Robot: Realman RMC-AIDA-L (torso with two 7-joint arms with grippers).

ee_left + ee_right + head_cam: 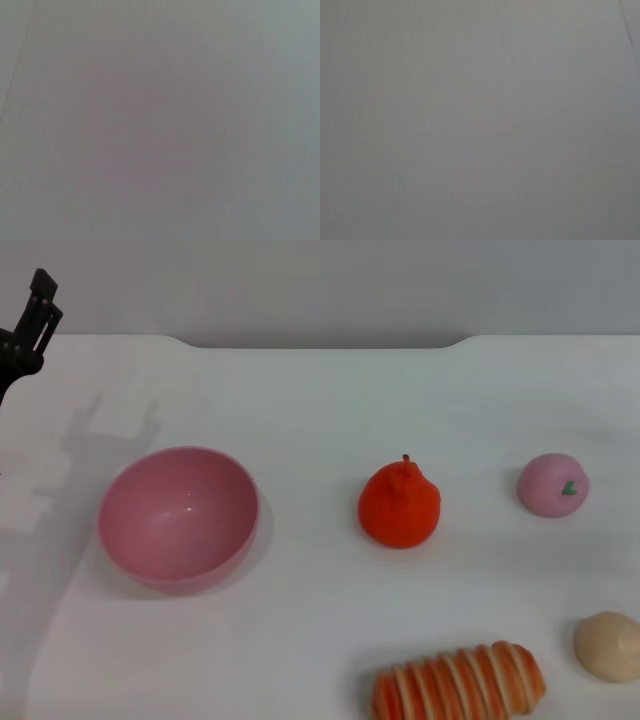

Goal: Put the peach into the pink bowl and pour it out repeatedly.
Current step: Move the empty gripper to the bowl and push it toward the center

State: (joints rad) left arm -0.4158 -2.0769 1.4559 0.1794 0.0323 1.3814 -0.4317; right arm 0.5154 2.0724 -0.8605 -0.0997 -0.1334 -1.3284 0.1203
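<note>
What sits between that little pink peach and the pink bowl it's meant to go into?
The orange-red pear-shaped fruit stands on the table roughly on the line between the peach and the pink bowl, apart from both. The bowl is empty. The left gripper is at the far left.

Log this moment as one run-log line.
peach: on table, right | pink bowl: empty, left | left gripper: raised far-left | right gripper: unseen

A white table (320, 390) fills the frame. The pink bowl (179, 517) sits upright at left, an orange-red pear-shaped fruit (400, 505) at centre, and the peach (553, 484) at right. A striped orange bread (460, 683) and a beige ball (608, 645) lie at lower right.
</note>
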